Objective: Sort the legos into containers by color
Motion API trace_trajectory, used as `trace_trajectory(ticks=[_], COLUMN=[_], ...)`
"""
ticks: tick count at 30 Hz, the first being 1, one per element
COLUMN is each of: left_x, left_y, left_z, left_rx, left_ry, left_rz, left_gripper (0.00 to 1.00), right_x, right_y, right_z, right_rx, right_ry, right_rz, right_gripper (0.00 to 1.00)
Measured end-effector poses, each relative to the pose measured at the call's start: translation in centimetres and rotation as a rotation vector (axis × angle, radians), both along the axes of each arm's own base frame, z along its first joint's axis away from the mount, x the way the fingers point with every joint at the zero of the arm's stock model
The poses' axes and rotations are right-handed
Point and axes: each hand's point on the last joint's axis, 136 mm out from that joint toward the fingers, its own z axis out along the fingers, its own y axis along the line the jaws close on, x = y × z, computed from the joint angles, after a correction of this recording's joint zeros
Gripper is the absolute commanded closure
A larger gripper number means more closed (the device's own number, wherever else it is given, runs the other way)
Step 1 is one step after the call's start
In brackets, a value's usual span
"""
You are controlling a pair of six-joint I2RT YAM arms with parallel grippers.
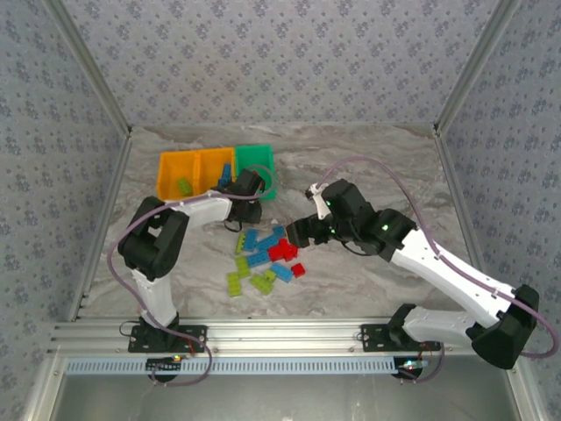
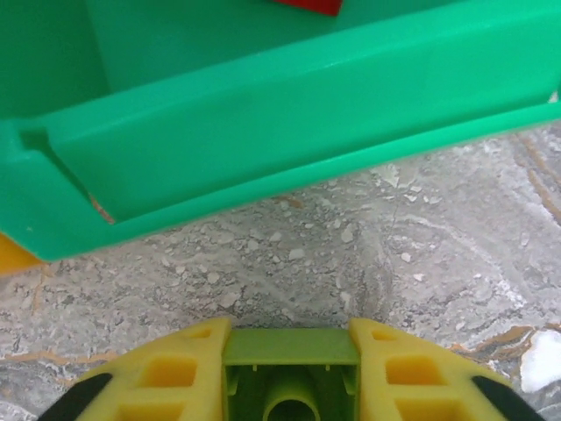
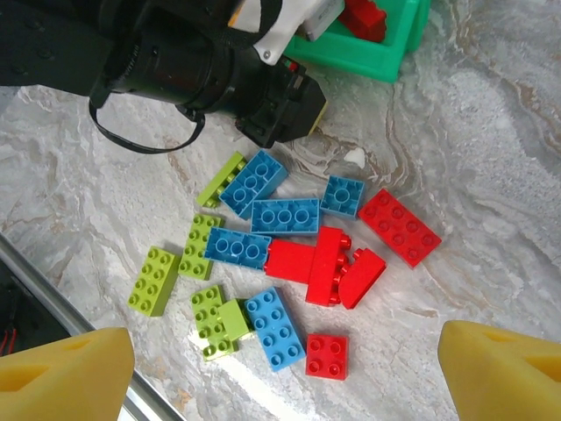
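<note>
Left fingers [image 2: 166,377] clamp a lime brick [image 2: 291,346] just before the green bin [image 2: 263,114]; right fingers [image 3: 500,364] spread wide above loose bricks [image 3: 285,217] on the marbled tabletop [image 3: 491,158].

In the left wrist view, cropped by the bottom edge: lime brick [image 2: 290,373] pinched between the yellow fingers [image 2: 166,377] of the left claw [image 2: 290,351]; cannot tell its length. Cut off by the top, left and right edges: green bin [image 2: 263,132]. Reduced to a sliver at the top edge: red piece [image 2: 302,5]. At the left edge, an orange corner [image 2: 12,254], too little to identify.

In the right wrist view, clipped at both lower corners: the fingertips [image 3: 61,377] of the right claw [image 3: 280,386], spread wide. Sliced by the top edge: the green bin again, with red bricks [image 3: 368,17] inside.

From above, too small to identify: blue item [image 1: 226,173] in the middle orange bin [image 1: 210,162].
</note>
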Motion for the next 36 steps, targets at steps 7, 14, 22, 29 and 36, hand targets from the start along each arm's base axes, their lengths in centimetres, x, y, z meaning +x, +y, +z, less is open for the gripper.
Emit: trace_trajectory(ticks=[7,14,22,29,36], left_x=[-1.5,1.7,7.1,10.7,11.6], left_y=[1.5,9.0,20.8,22.3,22.6], left_z=[4.5,16.8,12.7,9.5,9.3], left_rx=[-0.06,-0.135,-0.074,-0.097,-0.128], left_ry=[-0.061,-0.395,-0.321,-0.23,-0.203], left_rz=[0.024,0.231,0.533,0.56,0.566], left_gripper=[0.78,0.8,0.75,0.61,0.51], right_x=[-0.3,-0.4,-0.3,-0.6,-0.8], right_y=[0.5,0.8,1.0,1.2,0.8], right_z=[-0.4,0.0,0.1,0.3,1.4], right_rx=[-0.004,0.004,0.006,0.01,0.032], right_ry=[0.018,0.009,0.007,0.002,-0.024], right_rz=[0.006,0.014,0.016,0.025,0.008], right_gripper=[0.07,0.07,0.07,0.07,0.06])
